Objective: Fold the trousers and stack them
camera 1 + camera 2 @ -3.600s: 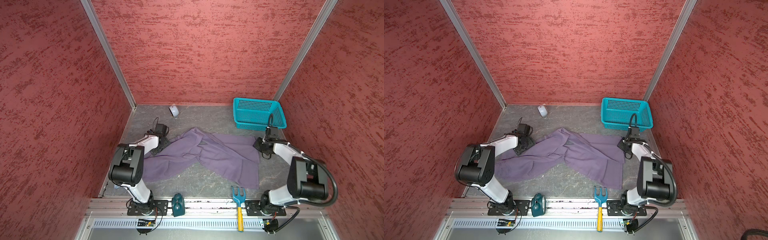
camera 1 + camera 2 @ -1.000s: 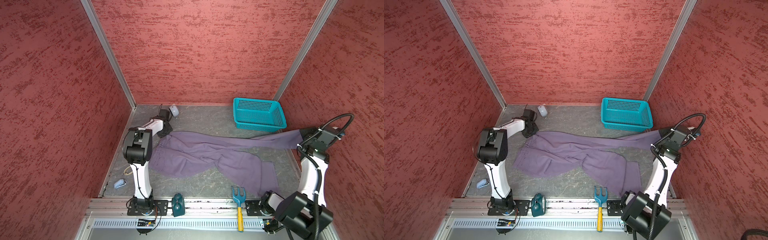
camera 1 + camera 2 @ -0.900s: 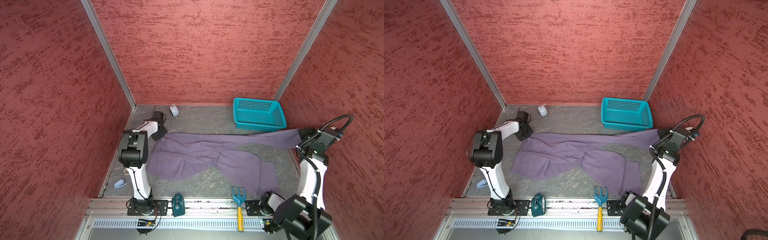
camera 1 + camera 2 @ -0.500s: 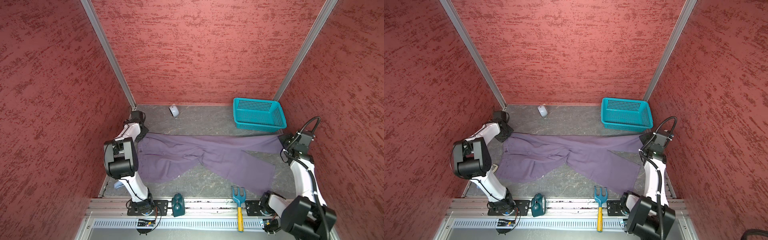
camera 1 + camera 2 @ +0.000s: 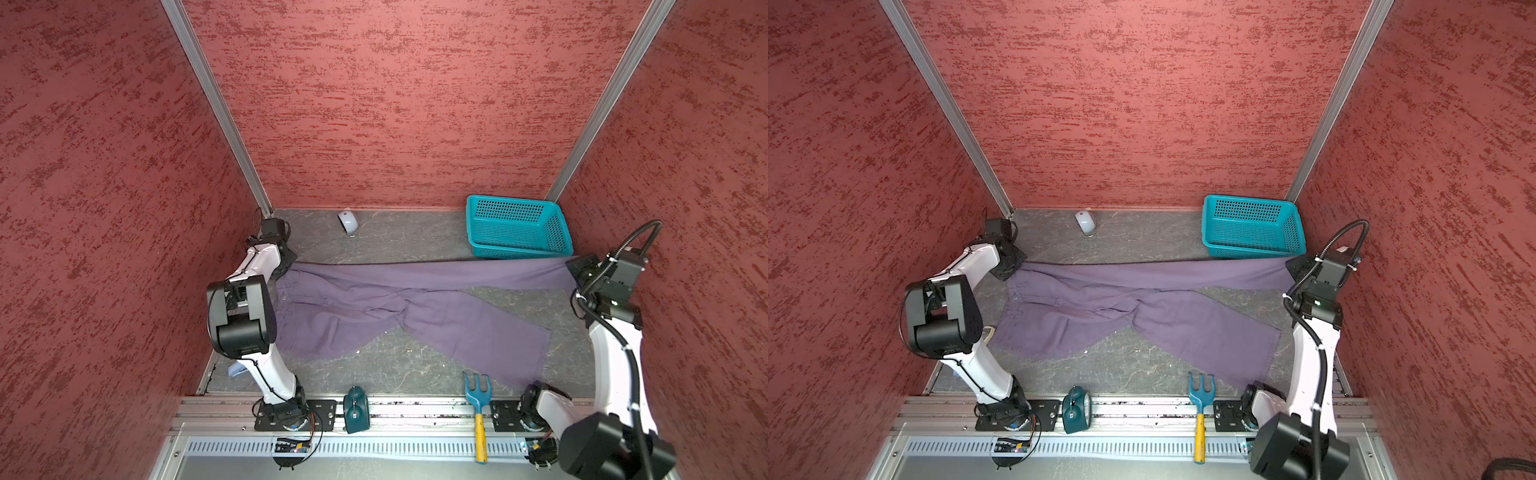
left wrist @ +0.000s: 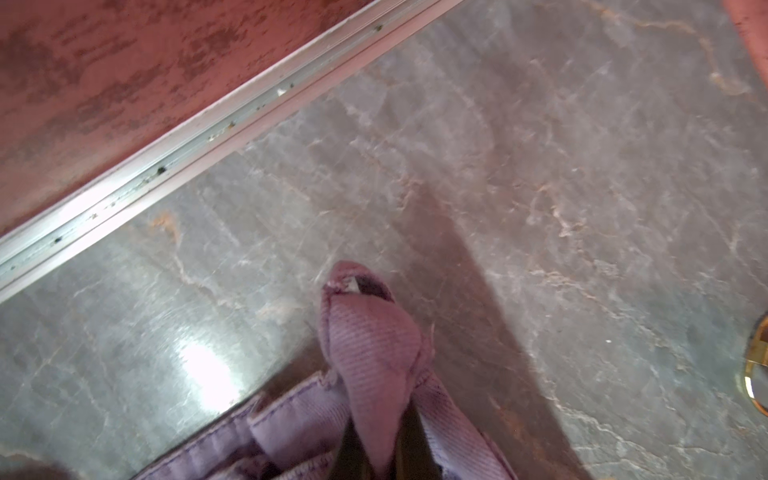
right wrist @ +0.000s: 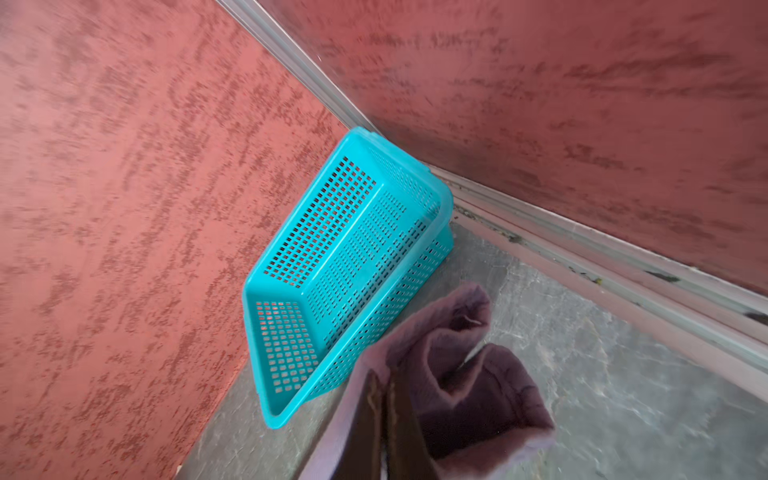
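The purple-grey trousers (image 5: 374,299) (image 5: 1100,299) lie spread across the grey table in both top views. The waistband is at the left, one leg is stretched straight to the right and the other slants toward the front right. My left gripper (image 5: 289,268) (image 5: 1011,270) is shut on the far waistband corner, and the left wrist view shows that cloth (image 6: 370,345) bunched between its jaws (image 6: 380,453). My right gripper (image 5: 575,266) (image 5: 1292,264) (image 7: 384,399) is shut on the cuff (image 7: 469,374) of the stretched leg, just in front of the basket.
A teal basket (image 5: 519,245) (image 5: 1250,245) (image 7: 353,249) stands in the back right corner. A white mouse (image 5: 348,222) lies by the back wall. A teal object (image 5: 356,409) and a blue fork with a yellow handle (image 5: 478,399) sit on the front rail. Red walls close in on three sides.
My left gripper has carried the waistband corner left toward the side wall. My right gripper has risen from table level to a raised hold, and the far leg is now straight.
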You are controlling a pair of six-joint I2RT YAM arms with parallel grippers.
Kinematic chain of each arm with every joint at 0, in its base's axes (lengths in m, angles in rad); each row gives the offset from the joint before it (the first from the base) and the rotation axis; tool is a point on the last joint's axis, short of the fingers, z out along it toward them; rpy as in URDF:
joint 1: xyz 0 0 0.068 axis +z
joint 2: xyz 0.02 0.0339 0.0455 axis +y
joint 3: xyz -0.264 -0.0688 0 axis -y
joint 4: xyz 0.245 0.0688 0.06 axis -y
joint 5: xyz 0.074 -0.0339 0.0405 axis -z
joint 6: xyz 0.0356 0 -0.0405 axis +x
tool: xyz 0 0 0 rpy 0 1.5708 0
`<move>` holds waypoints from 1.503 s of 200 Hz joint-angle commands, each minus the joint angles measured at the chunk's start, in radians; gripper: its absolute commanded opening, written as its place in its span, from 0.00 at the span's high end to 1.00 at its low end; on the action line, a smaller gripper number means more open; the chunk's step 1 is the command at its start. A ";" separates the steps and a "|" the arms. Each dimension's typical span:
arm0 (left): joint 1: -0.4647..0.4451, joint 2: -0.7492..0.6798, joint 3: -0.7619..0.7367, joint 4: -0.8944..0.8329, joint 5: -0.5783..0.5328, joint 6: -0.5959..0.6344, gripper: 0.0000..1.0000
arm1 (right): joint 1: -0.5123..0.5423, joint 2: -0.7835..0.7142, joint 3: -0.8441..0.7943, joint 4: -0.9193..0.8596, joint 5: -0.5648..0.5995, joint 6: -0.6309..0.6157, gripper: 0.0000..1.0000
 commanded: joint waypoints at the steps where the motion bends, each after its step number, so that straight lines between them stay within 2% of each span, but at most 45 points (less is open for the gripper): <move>1: 0.051 -0.107 -0.043 0.035 -0.024 -0.034 1.00 | -0.005 -0.149 0.021 -0.111 0.123 0.017 1.00; 44: 0.137 -0.260 -0.128 0.099 0.008 -0.083 1.00 | -0.006 -0.380 0.141 -0.322 0.300 0.086 1.00; 76: 0.150 -0.244 -0.117 0.108 0.032 -0.093 1.00 | -0.006 -0.391 0.108 -0.390 0.281 0.119 1.00; 108: 0.150 -0.166 -0.097 0.115 0.065 -0.088 1.00 | -0.005 -0.269 -0.064 -0.242 0.201 0.163 1.00; 127: 0.141 -0.122 -0.081 0.116 0.081 -0.079 1.00 | -0.006 -0.111 -0.145 -0.049 0.172 0.133 1.00; 143: 0.122 -0.095 -0.064 0.115 0.078 -0.061 1.00 | -0.006 0.058 -0.133 0.069 0.182 0.061 1.00; 154: 0.105 -0.081 -0.054 0.111 0.064 -0.051 1.00 | -0.006 0.195 -0.075 0.090 0.170 -0.004 0.85; 172: 0.078 -0.061 -0.038 0.112 0.051 -0.035 1.00 | -0.005 0.388 0.045 0.044 0.090 -0.085 0.54; 184: 0.064 -0.047 -0.024 0.108 0.046 -0.027 1.00 | -0.005 0.437 0.073 0.038 0.055 -0.104 0.45; 199: 0.054 -0.033 -0.008 0.097 0.043 -0.021 1.00 | -0.004 0.415 0.056 0.049 0.064 -0.111 0.39; 218: 0.045 -0.027 -0.006 0.097 0.043 -0.014 1.00 | -0.002 0.345 0.016 0.015 0.080 -0.138 0.39; 228: 0.040 -0.026 -0.009 0.097 0.040 -0.013 1.00 | 0.002 0.305 -0.014 -0.016 0.078 -0.151 0.46; 250: 0.025 -0.026 -0.013 0.095 0.040 -0.011 1.00 | 0.029 0.205 -0.124 -0.073 0.074 -0.168 0.73; 261: 0.016 -0.029 -0.012 0.093 0.034 -0.007 1.00 | 0.042 0.183 -0.166 -0.110 0.075 -0.176 0.81; 276: 0.006 -0.033 -0.013 0.089 0.026 -0.003 1.00 | 0.044 0.170 -0.211 -0.137 0.067 -0.184 0.80; 300: -0.010 -0.039 -0.015 0.087 0.020 -0.006 1.00 | 0.044 0.219 -0.258 -0.117 0.042 -0.195 0.59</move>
